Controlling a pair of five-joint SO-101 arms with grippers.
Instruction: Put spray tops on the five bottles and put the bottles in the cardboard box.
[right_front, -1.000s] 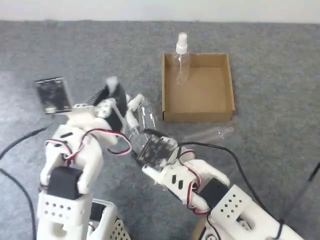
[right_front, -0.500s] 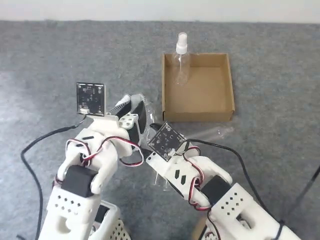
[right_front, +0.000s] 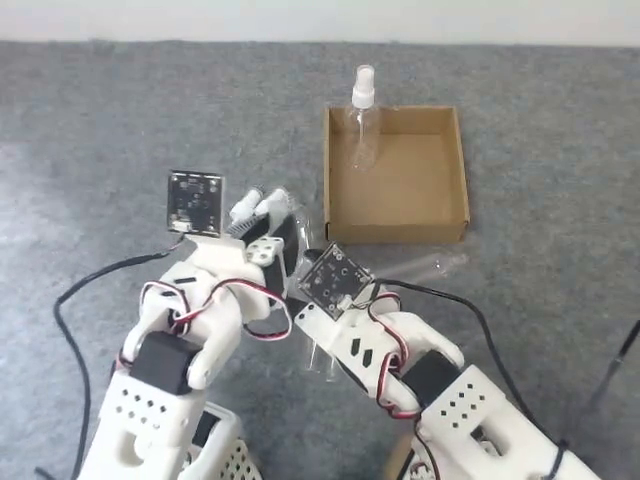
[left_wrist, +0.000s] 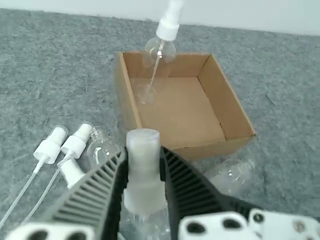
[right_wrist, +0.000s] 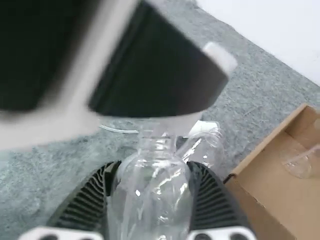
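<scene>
On the left of the grey table (right_front: 100, 120), the loose spray tops (left_wrist: 60, 147) lie in a small cluster, touching a spare bottle (left_wrist: 102, 149), close enough to serve as a supply for the bottles that need them. The left gripper (left_wrist: 144, 165) has its jaws closed firmly on a white spray top (left_wrist: 143, 140), held cap end out so its lower end can meet a bottle's neck. The right gripper (right_wrist: 152, 177) has its jaws clamped around the body of the held bottle (right_wrist: 150, 200), neck pointing at the left arm's jaws, apparently to steady it for capping. The top looks close to the neck, but I cannot tell if it is seated. Further right, the cardboard box (right_front: 395, 235) holds one capped bottle (right_front: 362, 130) upright in its far left corner. A bare bottle (right_front: 420, 267) lies just in front of the box, uncapped.
</scene>
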